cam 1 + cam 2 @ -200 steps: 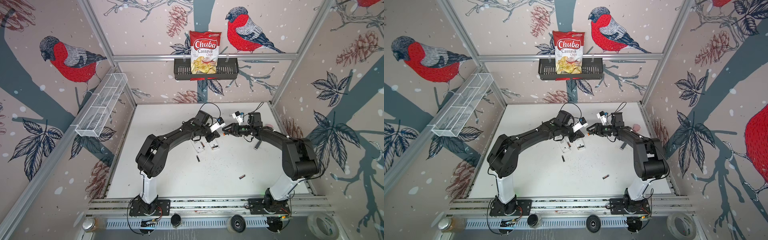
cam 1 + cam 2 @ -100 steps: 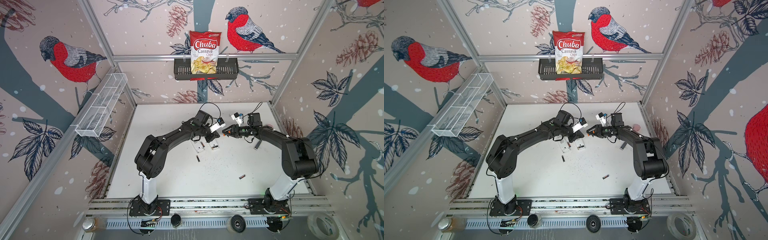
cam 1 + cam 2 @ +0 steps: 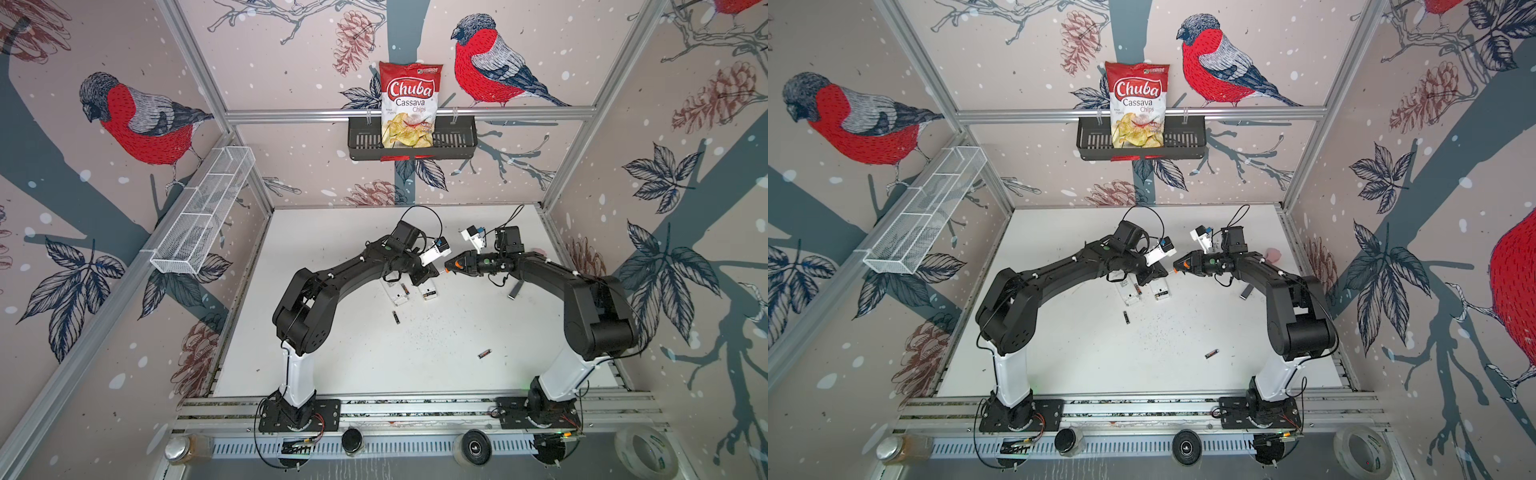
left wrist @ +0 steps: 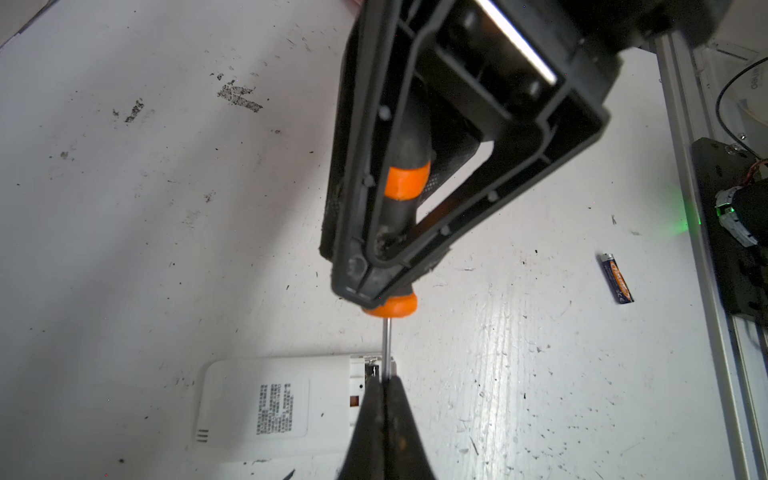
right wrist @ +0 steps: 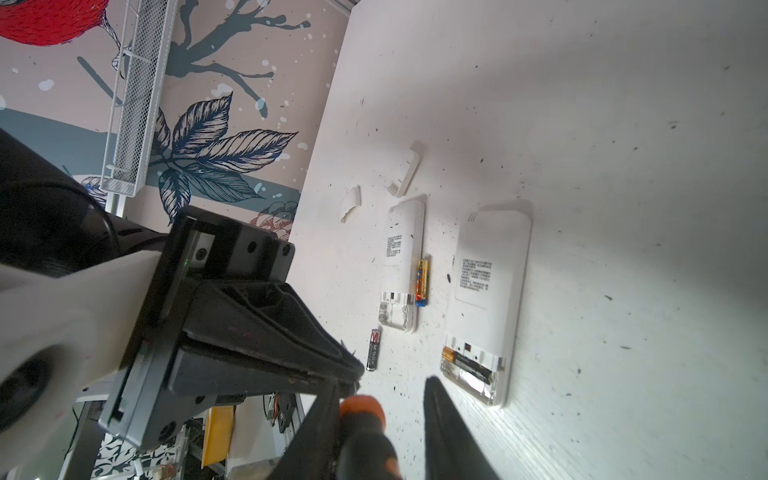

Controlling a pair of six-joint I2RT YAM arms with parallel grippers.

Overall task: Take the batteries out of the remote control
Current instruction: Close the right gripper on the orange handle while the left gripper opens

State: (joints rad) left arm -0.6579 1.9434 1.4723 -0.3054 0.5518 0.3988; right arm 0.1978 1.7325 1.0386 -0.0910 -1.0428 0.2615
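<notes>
"What had moved in that last second?"

"Very little. Both arms stood where they had been, tip to tip over the far middle of the table [image 3: 415,365]. Only the jaws of the right gripper [image 4: 363,286] had drawn closer together. Nothing lying on the table had shifted."

"And the grips?"

"The left gripper [image 4: 385,386] was pinched tight on the bare metal shaft [image 4: 386,345] of the screwdriver [image 4: 405,185], at its very end, over the open end of the wider remote [image 4: 270,407]. The right gripper's jaws stood either side of the handle [image 5: 365,432]. One finger [image 5: 320,432] lay against it, but a gap showed at the other finger [image 5: 453,432], so it was not clamped."

"Where were the batteries [image 3: 395,318]?"

"The gold-ended battery [image 5: 473,368] sat in the wider remote's open compartment. The narrower remote [image 5: 401,266] beside it had an empty compartment. The yellow-and-blue battery [image 5: 422,282] lay against its long side, between the two remotes. The black battery [image 5: 374,349] lay loose just beside that remote's open end. The blue battery [image 4: 617,279] lay well apart from the rest, nearer the right arm's base. Both remotes lay face down, with two white cover pieces [image 5: 407,170] near their closed ends."
</notes>
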